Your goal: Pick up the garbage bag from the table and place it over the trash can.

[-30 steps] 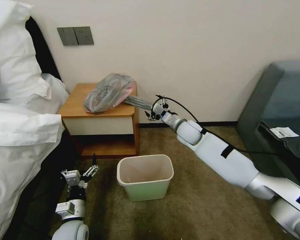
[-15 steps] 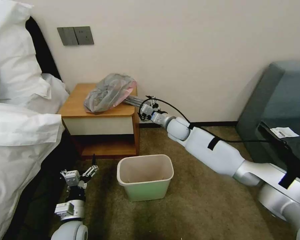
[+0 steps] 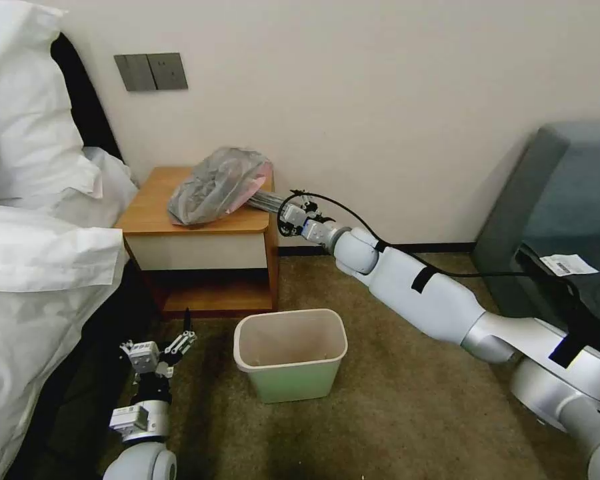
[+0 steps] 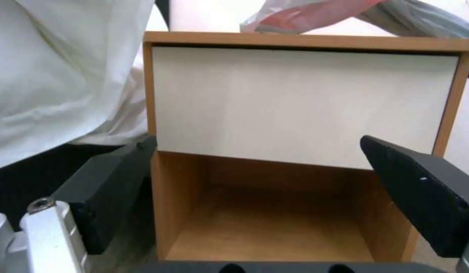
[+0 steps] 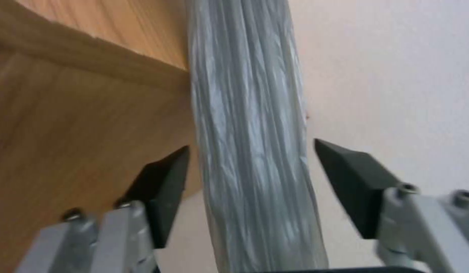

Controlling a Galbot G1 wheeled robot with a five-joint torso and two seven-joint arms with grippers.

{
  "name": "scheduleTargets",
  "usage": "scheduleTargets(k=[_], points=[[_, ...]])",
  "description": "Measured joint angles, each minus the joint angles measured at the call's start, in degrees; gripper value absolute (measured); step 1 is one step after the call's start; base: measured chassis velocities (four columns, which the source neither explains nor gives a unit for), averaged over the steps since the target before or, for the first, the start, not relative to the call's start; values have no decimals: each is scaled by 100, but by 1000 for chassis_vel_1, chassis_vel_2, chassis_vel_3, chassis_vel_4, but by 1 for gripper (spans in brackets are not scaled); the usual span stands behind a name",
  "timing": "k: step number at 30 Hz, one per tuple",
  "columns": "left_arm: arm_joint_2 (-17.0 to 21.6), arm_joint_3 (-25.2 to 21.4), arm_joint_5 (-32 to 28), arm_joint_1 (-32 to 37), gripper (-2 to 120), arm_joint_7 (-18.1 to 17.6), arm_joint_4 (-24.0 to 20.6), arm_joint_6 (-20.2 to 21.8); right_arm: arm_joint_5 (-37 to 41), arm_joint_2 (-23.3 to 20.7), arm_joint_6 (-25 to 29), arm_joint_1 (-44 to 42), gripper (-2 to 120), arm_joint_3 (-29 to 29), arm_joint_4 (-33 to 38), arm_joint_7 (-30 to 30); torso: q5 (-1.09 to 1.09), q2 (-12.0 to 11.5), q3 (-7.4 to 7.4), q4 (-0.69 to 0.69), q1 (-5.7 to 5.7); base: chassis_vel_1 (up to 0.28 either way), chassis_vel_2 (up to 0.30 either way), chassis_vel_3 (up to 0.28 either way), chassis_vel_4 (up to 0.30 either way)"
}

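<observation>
The grey garbage bag (image 3: 217, 183) lies crumpled on the table (image 3: 153, 210), pink showing through it. Its twisted tail (image 3: 268, 201) sticks out past the table's right edge. My right gripper (image 3: 288, 217) is open around that tail; in the right wrist view the grey twisted plastic (image 5: 252, 151) runs between the two dark fingers (image 5: 166, 182), apart from both. The trash can (image 3: 290, 353) stands on the carpet in front of the table. My left gripper (image 3: 159, 353) hangs low beside the bed, open, with the table's drawer front (image 4: 300, 102) seen between its pads.
White bedding (image 3: 40, 220) crowds the table's left side. A grey armchair (image 3: 567, 200) with a dark cloth and a paper tag stands at the right. The wall is close behind the table. Open carpet (image 3: 393, 400) lies right of the trash can.
My right arm has reached further left, bringing its open gripper around the bag's tail at the table's right edge. The left arm has stayed put.
</observation>
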Motion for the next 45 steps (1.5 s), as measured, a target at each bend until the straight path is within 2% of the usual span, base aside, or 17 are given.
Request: scheduleTargets(k=[3, 4, 7, 8, 11, 12, 15, 16, 18, 25, 30, 33, 37, 38, 42, 43, 45], points=[[-18, 1, 14, 6, 100, -3, -1, 0, 2, 24, 12, 2, 52, 0, -30, 1, 0, 0, 0, 0, 0, 0, 0, 0, 0], [-18, 1, 14, 6, 100, -3, -1, 0, 2, 24, 12, 2, 52, 0, -30, 1, 0, 0, 0, 0, 0, 0, 0, 0, 0], [-38, 1, 26, 18, 100, -5, -15, -3, -12, 52, 39, 4, 39, 2, -101, 14, 0, 0, 0, 0, 0, 0, 0, 0, 0], [-38, 1, 26, 18, 100, -5, -15, -3, -12, 52, 39, 4, 39, 2, -101, 14, 0, 0, 0, 0, 0, 0, 0, 0, 0], [-59, 1, 47, 35, 100, -5, -16, -19, -20, 66, 81, 4, 24, 20, -144, 26, 0, 0, 0, 0, 0, 0, 0, 0, 0], [-59, 1, 47, 35, 100, -5, -16, -19, -20, 66, 81, 4, 24, 20, -144, 26, 0, 0, 0, 0, 0, 0, 0, 0, 0], [-69, 3, 59, 34, 100, -5, -16, -25, -19, 59, 113, 3, 9, 43, -145, 36, 0, 0, 0, 0, 0, 0, 0, 0, 0], [-69, 3, 59, 34, 100, -5, -16, -25, -19, 59, 113, 3, 9, 43, -145, 36, 0, 0, 0, 0, 0, 0, 0, 0, 0], [-69, 3, 61, 26, 100, -5, -16, -25, -14, 58, 127, 1, 0, 51, -141, 47, 0, 0, 0, 0, 0, 0, 0, 0, 0], [-50, -16, 60, 19, 100, -5, -16, -26, 26, 58, 203, -44, 0, 126, -86, 180, 0, 0, 0, 0, 0, 0, 0, 0, 0], [-41, -70, 50, 25, 100, -11, 8, -52, 244, -23, 226, -194, 0, 323, 216, 393, -1, 0, 0, 2, 0, 0, 0, 0, 0], [-42, -132, 48, 28, 100, -17, 71, -93, 576, -146, 185, -465, 0, 507, 648, 679, 0, 0, 0, 1, 0, 0, 0, 0, 0], [-110, -249, -25, 8, 100, -137, 256, -171, 1192, -364, -40, -1447, 0, 1033, 1788, 1246, 1, 0, 0, 0, 0, 0, 0, 0, 0], [-110, -249, -25, 8, 100, -137, 256, -171, 1192, -364, -40, -1447, 0, 1033, 1788, 1246, 1, 0, 0, 0, 0, 0, 0, 0, 0], [-66, -309, -268, -27, 100, -213, 265, -170, 1218, -625, -134, -2500, 0, 1413, 2967, 1353, 0, 1, -1, -1, -1, 0, 0, 0, 0], [-66, -309, -268, -27, 100, -213, 265, -170, 1218, -625, -134, -2500, 0, 1413, 2967, 1353, 0, 1, -1, -1, -1, 0, 0, 0, 0], [-13, -342, -450, -60, 100, -239, 201, -124, 1111, -722, -149, -3015, 0, 1523, 3444, 1355, 0, 1, -1, 0, -1, 0, 0, 0, 0]])
